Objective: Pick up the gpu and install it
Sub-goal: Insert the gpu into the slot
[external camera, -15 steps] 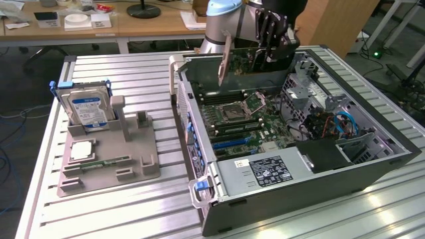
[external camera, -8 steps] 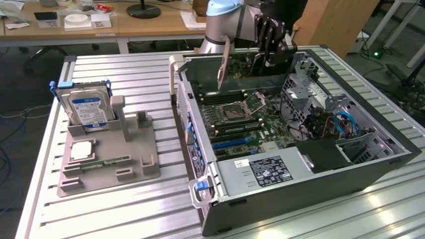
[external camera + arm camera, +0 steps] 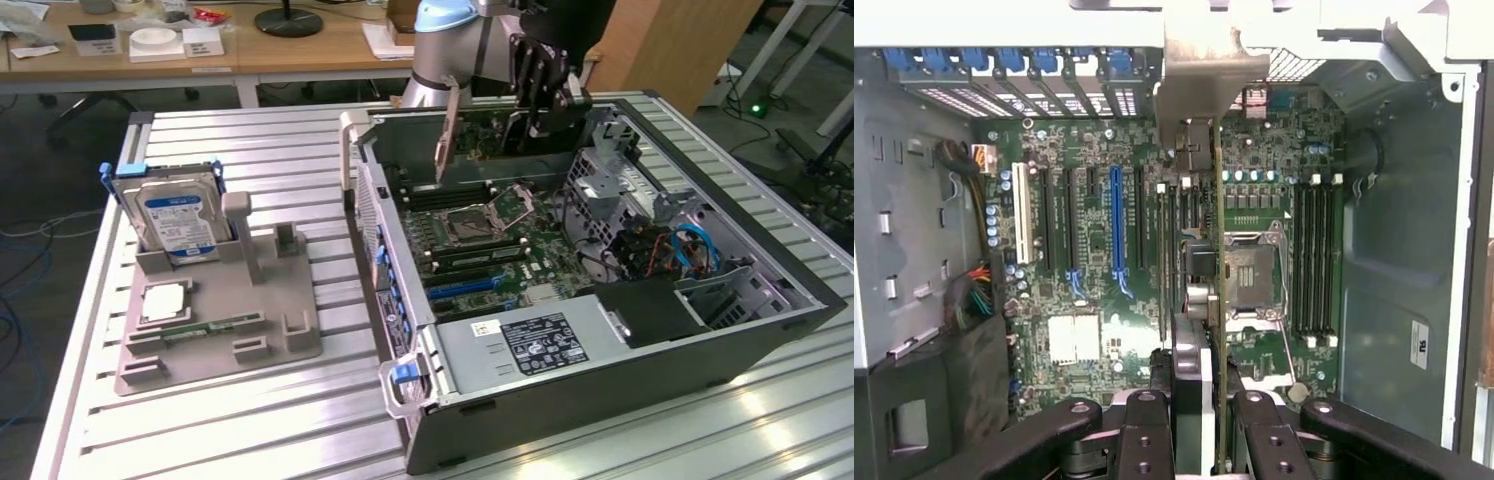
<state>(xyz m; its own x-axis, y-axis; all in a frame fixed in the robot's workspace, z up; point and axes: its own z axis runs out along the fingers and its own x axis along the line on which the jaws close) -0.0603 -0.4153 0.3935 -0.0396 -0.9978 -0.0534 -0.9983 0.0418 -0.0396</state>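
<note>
The gpu [image 3: 483,128] hangs on edge above the open computer case [image 3: 747,330]. Its pale metal bracket strip [image 3: 451,130] points down on the exterior view's left side. My gripper [image 3: 543,112] is shut on the card's upper edge. The card is clear of the motherboard [image 3: 501,250], over the case's far end. In the wrist view the gpu [image 3: 1204,290] appears edge-on between my black fingers [image 3: 1146,425], and my gripper [image 3: 1201,400] clamps it from both sides. Its bracket [image 3: 1204,70] lies toward the case's rear slot openings. The blue expansion slot [image 3: 1116,225] sits beside the card, apart from it.
A grey fixture tray [image 3: 287,335] on the exterior view's left holds an upright hard drive [image 3: 176,220], a processor chip [image 3: 163,302] and a slim memory stick [image 3: 203,326]. A power supply [image 3: 534,345] sits at the case's near end, drive cages and cables [image 3: 667,245] on its right.
</note>
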